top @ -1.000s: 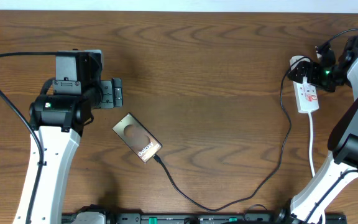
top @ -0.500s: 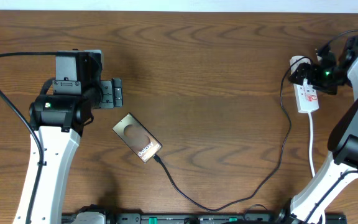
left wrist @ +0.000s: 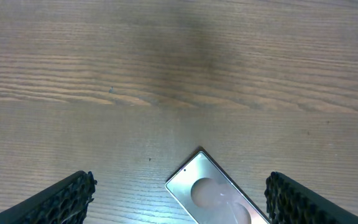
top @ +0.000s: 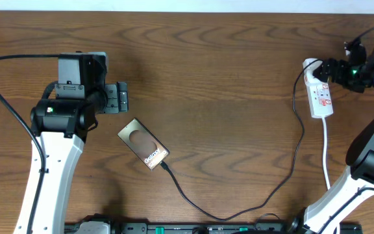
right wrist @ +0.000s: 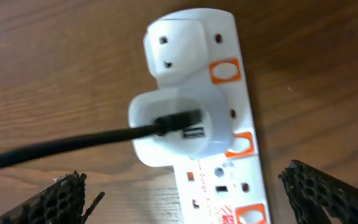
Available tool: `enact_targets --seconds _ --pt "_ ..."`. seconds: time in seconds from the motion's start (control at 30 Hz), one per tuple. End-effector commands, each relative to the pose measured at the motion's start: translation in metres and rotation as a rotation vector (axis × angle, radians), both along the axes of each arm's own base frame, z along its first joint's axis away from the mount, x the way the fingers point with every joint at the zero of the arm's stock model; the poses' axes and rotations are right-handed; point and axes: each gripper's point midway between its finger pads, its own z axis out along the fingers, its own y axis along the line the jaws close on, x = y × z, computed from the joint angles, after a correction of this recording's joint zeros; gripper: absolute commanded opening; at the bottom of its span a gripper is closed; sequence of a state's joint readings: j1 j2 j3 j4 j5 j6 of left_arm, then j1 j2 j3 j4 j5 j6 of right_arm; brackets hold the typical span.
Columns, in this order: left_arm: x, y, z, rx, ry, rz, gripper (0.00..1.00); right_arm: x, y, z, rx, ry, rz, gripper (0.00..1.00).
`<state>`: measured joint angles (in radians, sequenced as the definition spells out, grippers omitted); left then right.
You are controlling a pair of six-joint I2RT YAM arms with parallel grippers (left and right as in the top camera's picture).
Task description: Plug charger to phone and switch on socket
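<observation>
Overhead: right gripper (top: 330, 69) hangs over the socket (top: 321, 97). The charger (top: 291, 166) trails off to the phone (top: 143, 144), just to the right of the left gripper (top: 121, 97).

Left wrist: jaws wide, phone between them.

Right wrist: jaws wide, socket right beneath. Danger: a finger snags the adapter (right wrist: 179, 124) and drags the cable loose.

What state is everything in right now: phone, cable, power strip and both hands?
phone, flat on table
charger cable, tip at phone's edge, seemingly plugged; other end in white adapter
power strip, adapter plugged in; switch unclear
left hand, open, empty
right hand, open, above the strip
</observation>
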<state>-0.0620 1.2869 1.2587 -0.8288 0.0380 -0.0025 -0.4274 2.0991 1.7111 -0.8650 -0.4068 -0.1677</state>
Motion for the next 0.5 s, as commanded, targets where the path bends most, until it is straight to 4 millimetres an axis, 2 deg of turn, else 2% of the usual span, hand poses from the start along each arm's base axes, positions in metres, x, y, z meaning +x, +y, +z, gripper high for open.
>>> enact_targets --seconds 0.0,0.27,0.47 --pt "0.003 0.002 0.009 0.013 -0.024 0.007 0.90 0.004 0.011 0.006 0.026 -0.022 0.019 0.99" --pt "0.003 0.002 0.009 0.013 -0.024 0.007 0.90 0.006 0.028 -0.025 0.061 0.044 0.034 0.99" --pt "0.003 0.002 0.009 0.013 -0.024 0.007 0.90 0.007 0.034 -0.028 0.065 0.052 0.036 0.99"
